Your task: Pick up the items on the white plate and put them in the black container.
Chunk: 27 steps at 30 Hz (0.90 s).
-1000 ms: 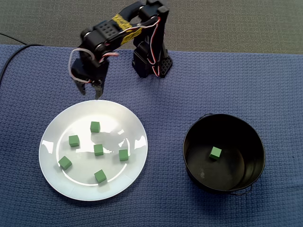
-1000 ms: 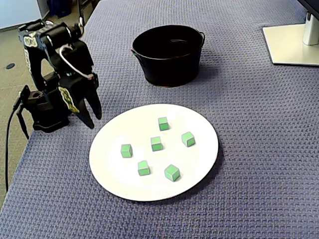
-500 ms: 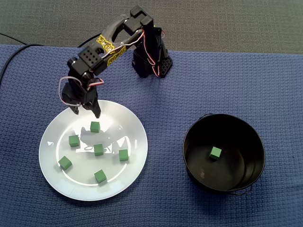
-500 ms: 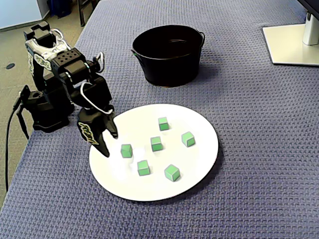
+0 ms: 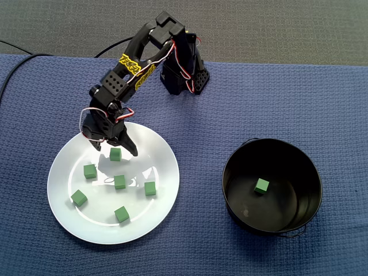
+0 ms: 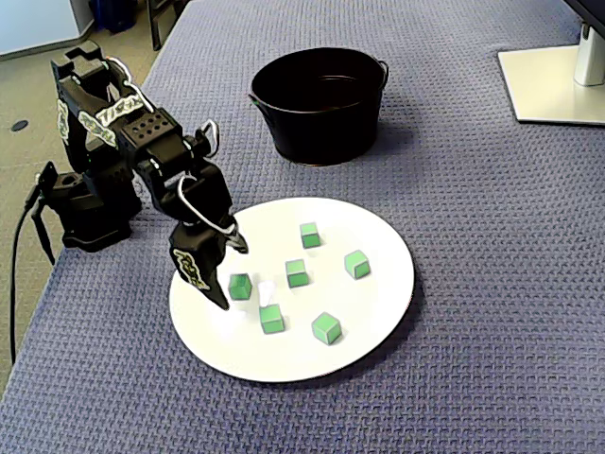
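Down over the plate's far-left edge since a second ago, the arm (image 5: 135, 63) has left its spot beyond the rim; plate, pot and cubes lie as before.

Blue cloth (image 5: 247, 103) covers the table. In a fixed view, the white plate (image 5: 160, 161) lies at left and the black pot (image 5: 300, 172) at right, well apart. In a fixed view from the side, the plate (image 6: 383, 298) is near and the pot (image 6: 321, 132) far.

The gripper (image 5: 117, 150) hangs low over the plate with its fingers spread, one on each side of the far cube (image 5: 115, 154). Seen from the side, the gripper (image 6: 233, 276) straddles that cube (image 6: 240, 286). Whether a finger touches it, I cannot tell.

Five more green cubes lie loose on the plate, apart from one another: at left (image 5: 89, 171), middle (image 5: 119, 181), right (image 5: 150, 188), near left (image 5: 79, 198) and nearest (image 5: 121, 214).

A seventh cube (image 5: 261, 186) rests on the pot's floor. One fixed view looks in and shows it; in the other the pot's wall hides the floor. Only that other view shows a white stand base (image 6: 558, 85) at far right.
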Motion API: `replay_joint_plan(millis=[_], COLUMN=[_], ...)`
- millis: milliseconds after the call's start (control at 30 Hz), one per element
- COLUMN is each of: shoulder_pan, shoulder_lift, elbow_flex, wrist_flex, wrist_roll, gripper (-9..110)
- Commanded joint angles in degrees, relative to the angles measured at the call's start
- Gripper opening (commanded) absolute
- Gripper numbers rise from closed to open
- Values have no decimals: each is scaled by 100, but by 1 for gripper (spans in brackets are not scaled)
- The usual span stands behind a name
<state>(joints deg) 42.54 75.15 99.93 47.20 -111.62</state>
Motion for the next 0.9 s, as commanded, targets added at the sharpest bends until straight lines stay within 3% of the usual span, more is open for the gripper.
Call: replay_joint_plan(millis=[0,200,533,867], shoulder_pan=[-149,-272,-290,-325], shoulder_lift=[35,53,9,105], elbow_flex=[237,562,747,404], wrist_flex=[-501,-782,-677,-79], wrist_roll=[202,290,475,1020], gripper=[47,35,0,0])
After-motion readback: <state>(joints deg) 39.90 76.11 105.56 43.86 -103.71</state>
